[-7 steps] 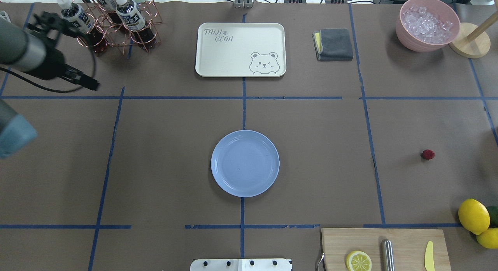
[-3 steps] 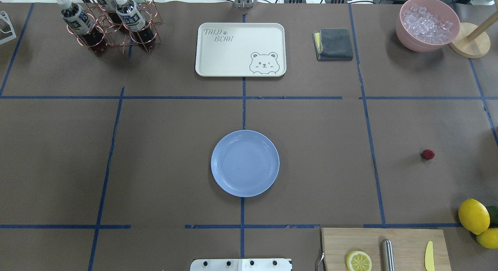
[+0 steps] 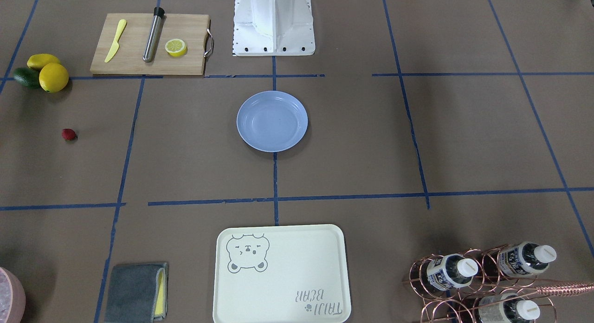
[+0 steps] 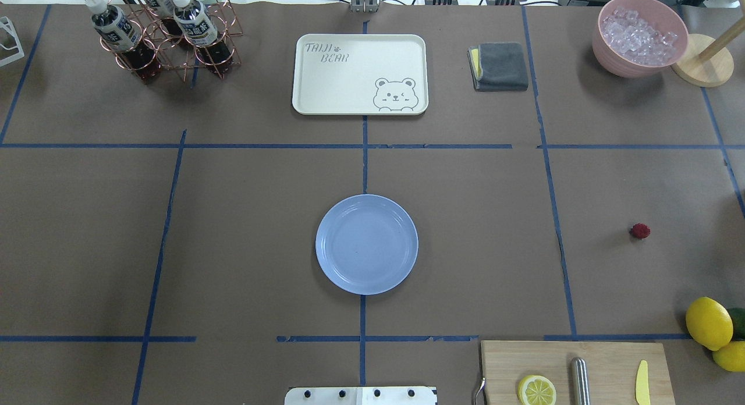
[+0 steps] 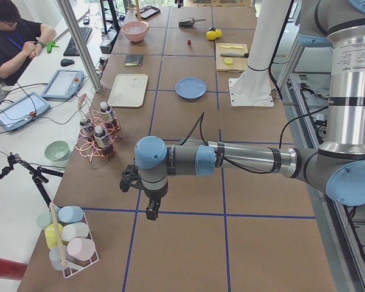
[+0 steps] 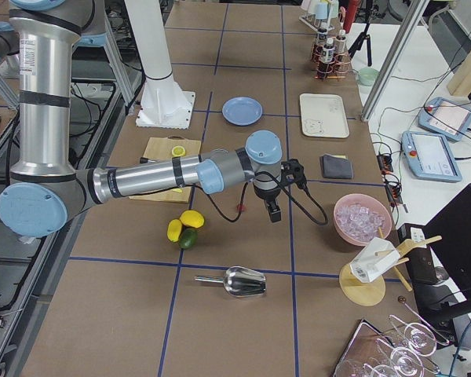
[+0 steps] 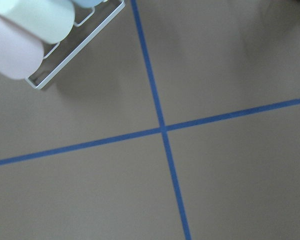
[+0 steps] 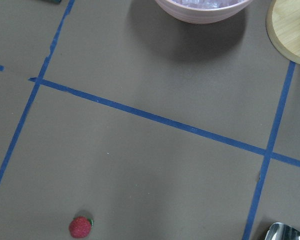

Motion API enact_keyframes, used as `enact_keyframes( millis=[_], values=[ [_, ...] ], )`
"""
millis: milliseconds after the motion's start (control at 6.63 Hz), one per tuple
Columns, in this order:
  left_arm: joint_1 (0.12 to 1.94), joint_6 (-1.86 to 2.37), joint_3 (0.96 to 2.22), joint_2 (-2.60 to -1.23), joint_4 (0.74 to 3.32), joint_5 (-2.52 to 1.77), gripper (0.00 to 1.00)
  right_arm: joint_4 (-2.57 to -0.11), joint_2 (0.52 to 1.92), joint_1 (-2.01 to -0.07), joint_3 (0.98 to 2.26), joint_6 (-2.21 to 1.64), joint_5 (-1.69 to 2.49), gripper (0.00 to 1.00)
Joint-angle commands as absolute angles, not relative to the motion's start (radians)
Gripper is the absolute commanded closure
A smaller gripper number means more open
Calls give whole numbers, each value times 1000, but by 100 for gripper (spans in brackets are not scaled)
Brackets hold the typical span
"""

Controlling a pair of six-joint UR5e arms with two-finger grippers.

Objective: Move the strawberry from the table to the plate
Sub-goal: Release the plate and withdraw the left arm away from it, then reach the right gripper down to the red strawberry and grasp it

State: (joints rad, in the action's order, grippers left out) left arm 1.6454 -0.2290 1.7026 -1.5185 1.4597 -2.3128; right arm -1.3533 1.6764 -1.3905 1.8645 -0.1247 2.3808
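Gone from the overhead's upper left since a second ago — left gripper (image 5: 152,210), hanging over the table (image 5: 188,249) low in the left side view; fingers apart or together, cannot tell. Fingers likewise unclear for right gripper (image 6: 274,210), mid-frame in the right side view. At the overhead's far right the strawberry (image 4: 640,231) lies on the table, well apart from the central plate (image 4: 366,244).
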Motion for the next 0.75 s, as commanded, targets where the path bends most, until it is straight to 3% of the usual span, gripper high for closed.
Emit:
enact_keyframes(
  millis=[0, 302, 603],
  values=[
    [1647, -233, 1709, -1512, 1457, -2316, 0, -1106, 1751, -1242, 1858, -421, 2285, 0],
    [1647, -233, 1715, -1516, 1460, -2316, 0, -887, 1784, -981, 1841, -718, 2063, 0],
    [1647, -233, 1717, -1523, 1463, -2316, 0, -881, 1784, -826, 1836, -791, 1935, 1]
  ],
)
